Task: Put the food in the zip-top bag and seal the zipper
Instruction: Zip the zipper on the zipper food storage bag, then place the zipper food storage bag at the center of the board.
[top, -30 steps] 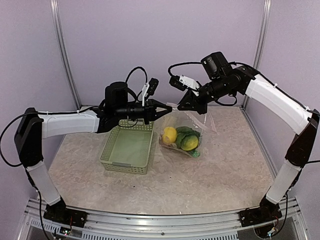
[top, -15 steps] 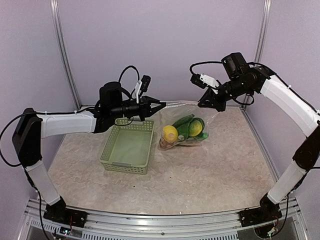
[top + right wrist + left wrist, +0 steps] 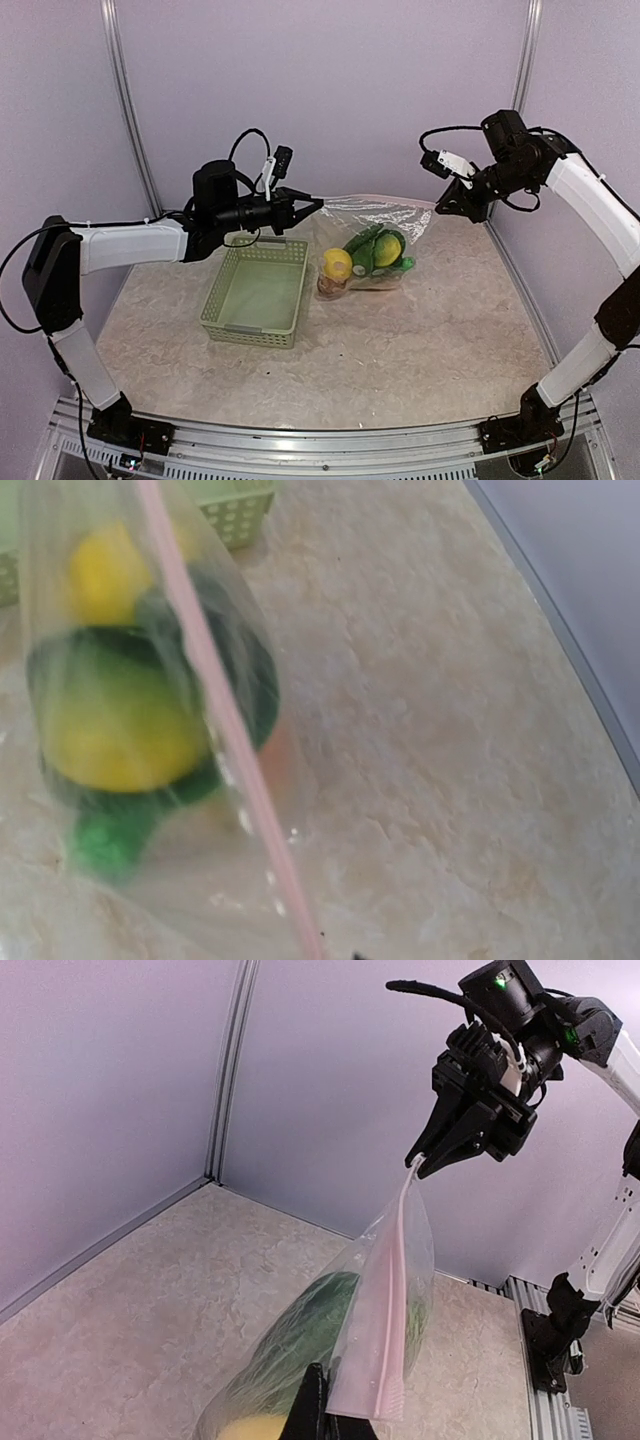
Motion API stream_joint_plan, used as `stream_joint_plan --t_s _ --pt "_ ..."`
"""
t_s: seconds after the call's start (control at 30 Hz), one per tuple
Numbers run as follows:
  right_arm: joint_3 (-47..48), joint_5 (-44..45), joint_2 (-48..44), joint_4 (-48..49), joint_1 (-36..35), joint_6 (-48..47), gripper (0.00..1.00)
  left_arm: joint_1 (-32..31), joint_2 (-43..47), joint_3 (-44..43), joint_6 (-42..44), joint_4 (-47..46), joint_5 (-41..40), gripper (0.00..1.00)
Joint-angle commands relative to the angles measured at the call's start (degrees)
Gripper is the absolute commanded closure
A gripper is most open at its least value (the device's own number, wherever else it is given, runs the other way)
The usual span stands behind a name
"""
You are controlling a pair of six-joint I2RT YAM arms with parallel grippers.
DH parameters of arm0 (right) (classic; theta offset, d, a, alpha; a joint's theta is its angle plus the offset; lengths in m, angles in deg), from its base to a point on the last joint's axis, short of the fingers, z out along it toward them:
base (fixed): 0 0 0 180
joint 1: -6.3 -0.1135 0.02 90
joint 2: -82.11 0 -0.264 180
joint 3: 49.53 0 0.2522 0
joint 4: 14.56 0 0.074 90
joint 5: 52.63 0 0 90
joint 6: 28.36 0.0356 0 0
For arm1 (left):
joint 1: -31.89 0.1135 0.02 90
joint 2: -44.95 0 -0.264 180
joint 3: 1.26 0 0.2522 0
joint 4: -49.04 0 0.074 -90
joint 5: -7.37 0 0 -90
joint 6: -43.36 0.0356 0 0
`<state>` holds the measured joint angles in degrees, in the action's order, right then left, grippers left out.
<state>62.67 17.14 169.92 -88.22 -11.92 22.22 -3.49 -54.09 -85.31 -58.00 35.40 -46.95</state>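
The clear zip-top bag (image 3: pixel 385 218) hangs stretched between my two grippers above the table, its lower part resting on it. My left gripper (image 3: pixel 312 203) is shut on the bag's left mouth corner. My right gripper (image 3: pixel 441 209) is shut on the right corner and also shows in the left wrist view (image 3: pixel 424 1166). The pale pink zipper (image 3: pixel 398 1280) runs taut and straight between them, and crosses the right wrist view (image 3: pixel 215 705). The food sits inside the bag: a yellow lemon (image 3: pixel 338 265), green leafy pieces (image 3: pixel 366 246) and a second yellow piece (image 3: pixel 115 730).
The pale green slatted basket (image 3: pixel 255 292) stands on the table just left of the bag, under my left arm, with nothing visible in it. Purple walls close the back and sides. A metal rail runs along the near edge.
Both grippers have pulled apart, the right one far to the right and the left one slightly left. The bag mouth is now stretched wide and the food has shifted inside.
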Motion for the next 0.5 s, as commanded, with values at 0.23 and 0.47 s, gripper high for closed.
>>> stream_joint_plan --t_s 0.23,0.47 --pt "-1.8 -0.51 -2.78 -1.53 3.34 -1.87 0.99 0.75 -3.31 -6.79 -2.88 0.77 1.4 1.0" --pt "13.26 2.86 7.14 7.06 6.95 0.91 1.0 4.16 -20.56 -39.39 -5.69 6.31 7.74 1.0"
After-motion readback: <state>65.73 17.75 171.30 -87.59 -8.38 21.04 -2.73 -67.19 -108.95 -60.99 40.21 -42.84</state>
